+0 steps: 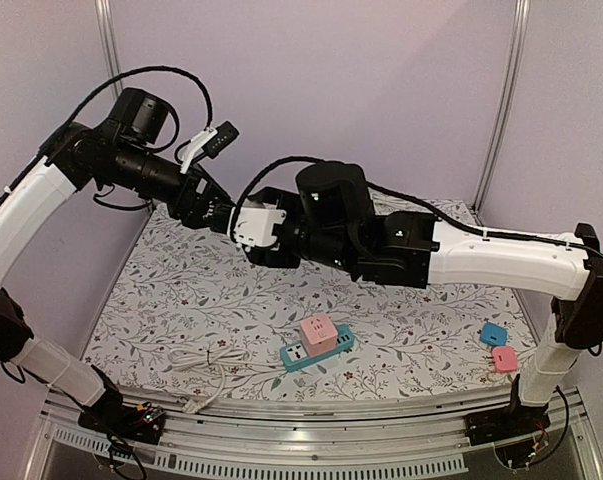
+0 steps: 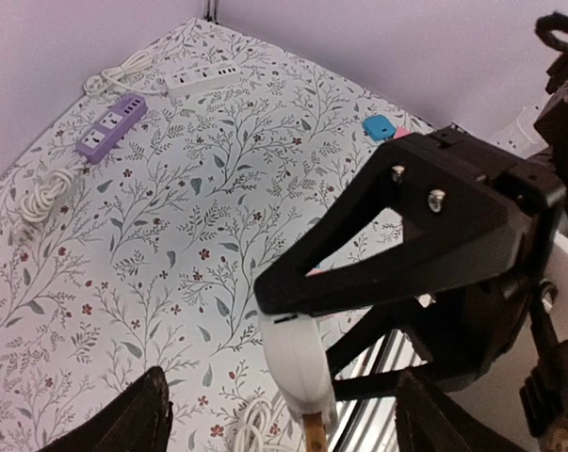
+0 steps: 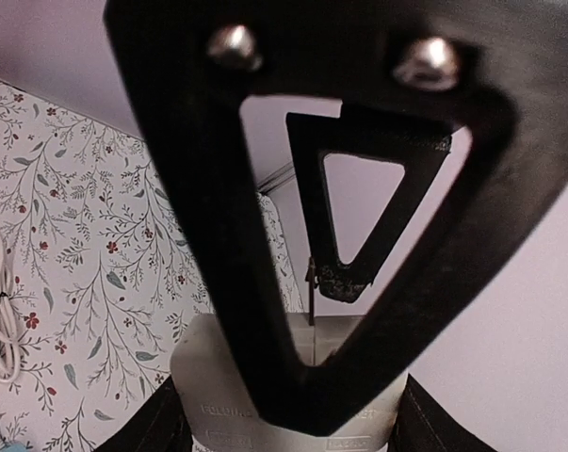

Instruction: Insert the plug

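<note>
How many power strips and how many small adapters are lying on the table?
Power strips: 3 (teal strip, purple strip, white strip)
Small adapters: 3 (pink cube sitting on the teal strip, blue adapter, pink adapter)
Total: 6

White-and-black left arm (image 1: 41, 205) and right arm (image 1: 486, 258) meet in mid-air, barring passage above the centre of the flowered tablecloth (image 1: 181, 290). Below, bare cloth lies open around a coiled white cable (image 1: 206, 358) and a teal power strip (image 1: 297, 357) bearing a pink cube adapter (image 1: 318, 335).
</note>
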Controlling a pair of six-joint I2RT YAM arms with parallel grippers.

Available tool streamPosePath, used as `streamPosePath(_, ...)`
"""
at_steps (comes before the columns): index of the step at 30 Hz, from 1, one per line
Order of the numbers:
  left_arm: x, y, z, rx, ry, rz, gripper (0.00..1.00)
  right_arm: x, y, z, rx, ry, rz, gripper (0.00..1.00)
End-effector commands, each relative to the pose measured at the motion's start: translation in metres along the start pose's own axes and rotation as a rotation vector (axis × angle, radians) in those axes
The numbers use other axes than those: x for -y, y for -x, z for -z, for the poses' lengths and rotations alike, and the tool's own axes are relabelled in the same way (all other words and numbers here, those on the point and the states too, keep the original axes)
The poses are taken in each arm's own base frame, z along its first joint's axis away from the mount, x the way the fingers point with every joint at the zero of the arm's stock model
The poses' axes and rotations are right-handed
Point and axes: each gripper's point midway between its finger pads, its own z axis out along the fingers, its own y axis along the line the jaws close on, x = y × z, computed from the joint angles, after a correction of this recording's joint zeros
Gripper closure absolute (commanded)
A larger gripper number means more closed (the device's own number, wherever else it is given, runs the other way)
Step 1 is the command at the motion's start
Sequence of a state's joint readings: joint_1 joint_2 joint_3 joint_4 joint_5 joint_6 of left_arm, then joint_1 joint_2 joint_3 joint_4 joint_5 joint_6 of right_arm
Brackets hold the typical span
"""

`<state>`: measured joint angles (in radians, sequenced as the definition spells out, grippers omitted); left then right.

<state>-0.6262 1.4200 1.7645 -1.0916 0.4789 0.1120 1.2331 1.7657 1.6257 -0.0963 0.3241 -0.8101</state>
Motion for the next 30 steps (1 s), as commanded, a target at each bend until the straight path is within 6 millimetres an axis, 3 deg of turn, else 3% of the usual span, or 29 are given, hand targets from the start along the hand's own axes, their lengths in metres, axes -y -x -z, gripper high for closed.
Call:
streamPosePath(1,-0.011,-0.006,-0.011,-0.013,0.018,0.064,0.27,0.009,0.023,0.0,0.053,-0.038,-0.056,0.83)
streamPosePath(3,-0.011,-0.005,-0.013,-0.013,0.014,0.065,0.38,0.008,0.027,0.0,0.067,-0.03,-0.058,0.83)
streamPosePath(9,-0.007,-0.006,-0.014,-0.013,-0.012,0.051,0.96,0.004,0.025,0.0,0.065,-0.025,-0.046,0.83)
streamPosePath(10,-0.006,-0.007,-0.013,-0.014,-0.018,0.045,1.0,0.002,0.025,0.001,0.067,-0.018,-0.045,0.82)
streamPosePath(13,-0.002,-0.009,-0.01,-0.015,-0.034,0.022,1.0,-0.001,0.025,0.005,0.081,0.003,-0.053,0.73)
streamPosePath(17,0.008,-0.01,0.0,-0.006,-0.062,-0.039,1.0,0.004,0.02,0.017,0.094,0.008,-0.154,0.33)
streamPosePath(20,0.019,-0.006,0.012,0.017,-0.094,-0.099,1.0,0.015,0.014,0.036,0.183,0.108,-0.365,0.12)
streamPosePath(22,0.029,-0.003,0.021,0.036,-0.128,-0.143,1.0,0.031,0.014,0.054,0.274,0.203,-0.596,0.08)
streamPosePath(25,0.046,0.0,0.037,0.064,-0.177,-0.215,1.0,0.047,0.01,0.066,0.362,0.315,-0.882,0.1)
streamPosePath(30,0.055,0.002,0.045,0.072,-0.208,-0.217,1.0,0.032,0.041,0.068,0.562,0.456,-1.001,0.16)
